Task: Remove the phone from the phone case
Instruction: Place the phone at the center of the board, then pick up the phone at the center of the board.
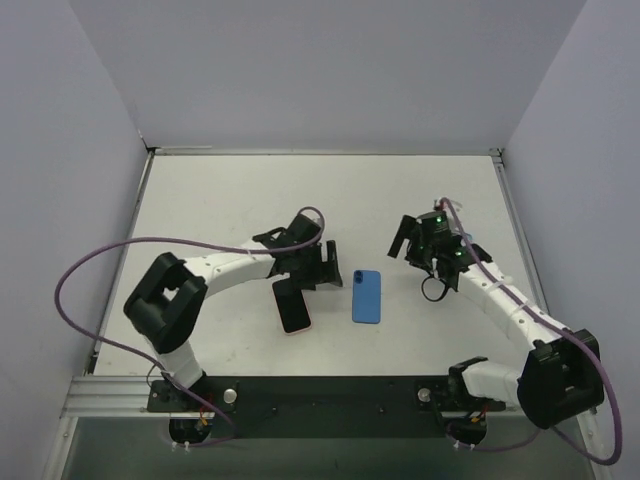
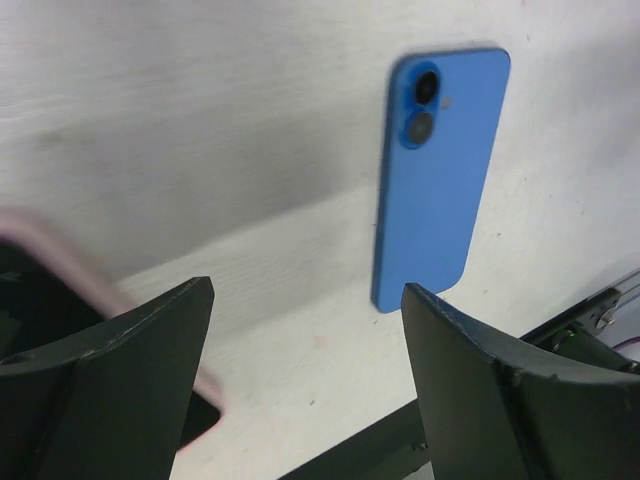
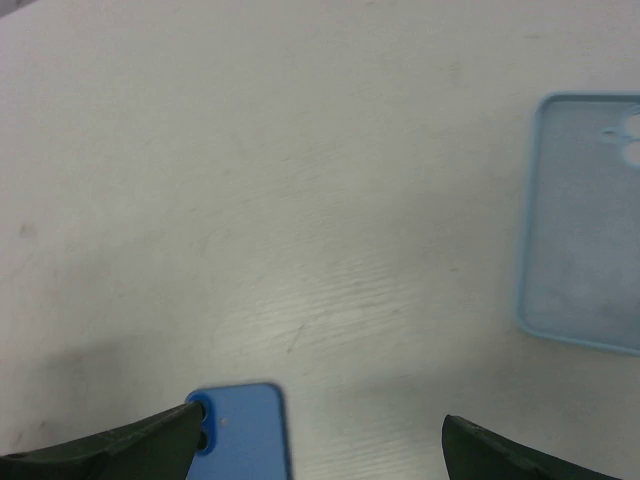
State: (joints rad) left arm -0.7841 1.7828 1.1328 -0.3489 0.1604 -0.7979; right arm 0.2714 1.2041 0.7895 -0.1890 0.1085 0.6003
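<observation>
A blue phone [image 1: 367, 296] lies camera side up on the white table, bare and apart from any case. It also shows in the left wrist view [image 2: 435, 170] and at the bottom of the right wrist view [image 3: 245, 430]. A pink-rimmed case with a black face [image 1: 293, 305] lies just left of it, partly under my left gripper [image 1: 325, 268]. The left gripper [image 2: 308, 300] is open and empty, hovering between the pink case [image 2: 80, 275] and the blue phone. My right gripper [image 1: 408, 240] is open and empty above the table [image 3: 322, 415]. An empty light-blue case [image 3: 590, 220] lies to its right.
The black base rail [image 1: 330, 395] runs along the near table edge and shows in the left wrist view [image 2: 370, 450]. Grey walls enclose the table on the left, back and right. A purple cable loops over each arm.
</observation>
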